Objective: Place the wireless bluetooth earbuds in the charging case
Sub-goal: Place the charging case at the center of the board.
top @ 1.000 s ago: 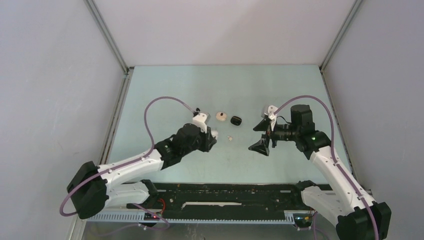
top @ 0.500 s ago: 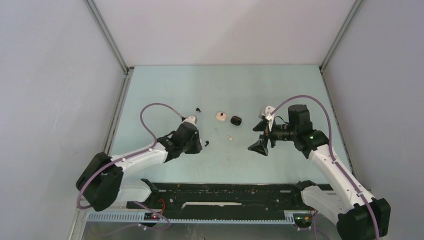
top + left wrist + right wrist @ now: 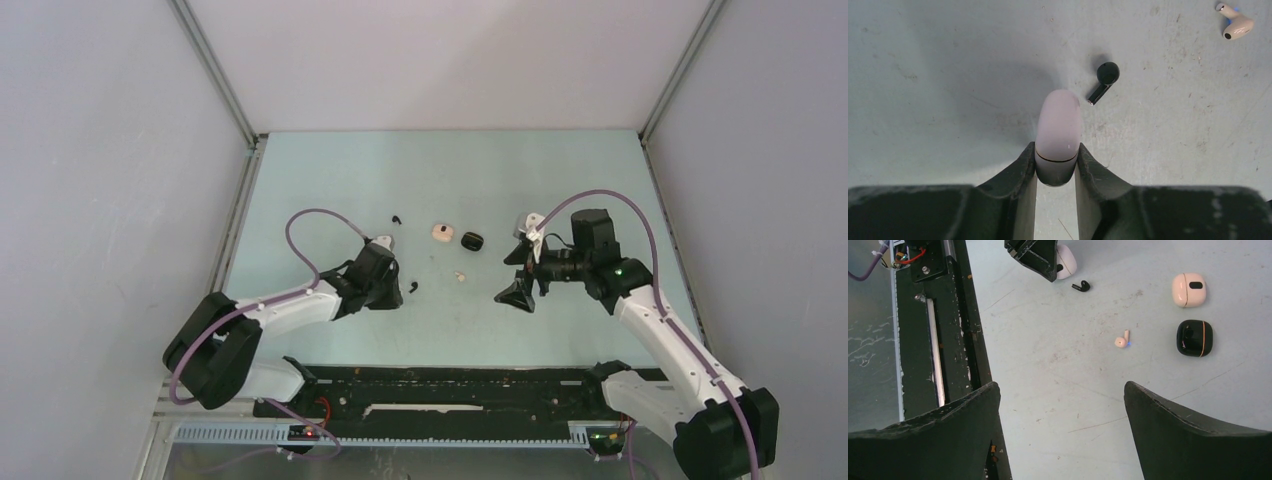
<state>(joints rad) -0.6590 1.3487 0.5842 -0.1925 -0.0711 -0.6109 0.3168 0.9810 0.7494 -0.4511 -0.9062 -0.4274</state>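
My left gripper (image 3: 1057,148) is shut on a pale white charging case (image 3: 1058,125), whose rounded end sticks out past the fingertips just above the table. A black earbud (image 3: 1104,79) lies just right of that end, apart from it. A beige earbud (image 3: 1235,24) lies farther right. From above, the left gripper (image 3: 390,290) hides its case, with the black earbud (image 3: 412,287) beside it. My right gripper (image 3: 520,272) stands open and empty right of the beige earbud (image 3: 460,276). In the right wrist view the right gripper (image 3: 1062,395) faces the beige earbud (image 3: 1122,341) and the held case (image 3: 1066,261).
A beige case (image 3: 441,233) and a black case (image 3: 472,240) sit side by side at mid-table. Another black earbud (image 3: 397,217) lies to their left. A black rail (image 3: 450,385) runs along the near edge, and grey walls close in the sides and back.
My left arm has drawn back to the left and toward the near edge with the case in its grip, uncovering the black earbud on the table. The right arm edged slightly left.
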